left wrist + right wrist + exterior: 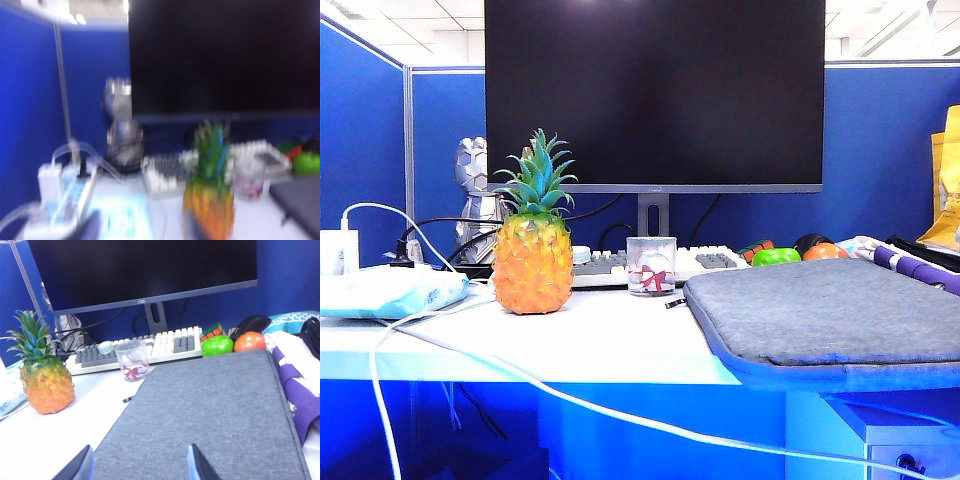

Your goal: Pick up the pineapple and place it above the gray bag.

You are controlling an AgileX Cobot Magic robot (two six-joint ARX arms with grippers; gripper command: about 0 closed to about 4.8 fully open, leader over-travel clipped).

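Observation:
The pineapple (532,265) stands upright on the white desk, left of the small glass, with an orange-yellow body and a green-teal crown. The gray bag (830,310) lies flat at the desk's right front corner. Neither gripper shows in the exterior view. The left wrist view is blurred; my left gripper (140,230) has its dark fingertips (87,227) apart, with the pineapple (210,205) just beyond one tip and nothing between them. My right gripper (140,467) is held level and open in front of the gray bag (210,410), the pineapple (47,385) far off to its side.
A big dark monitor (655,95) and a keyboard (705,262) stand behind. A small glass (651,265), green (776,256) and orange (825,251) fruits, a pale blue packet (390,292), a white cable (470,355) and purple-white cloth (295,385) lie around.

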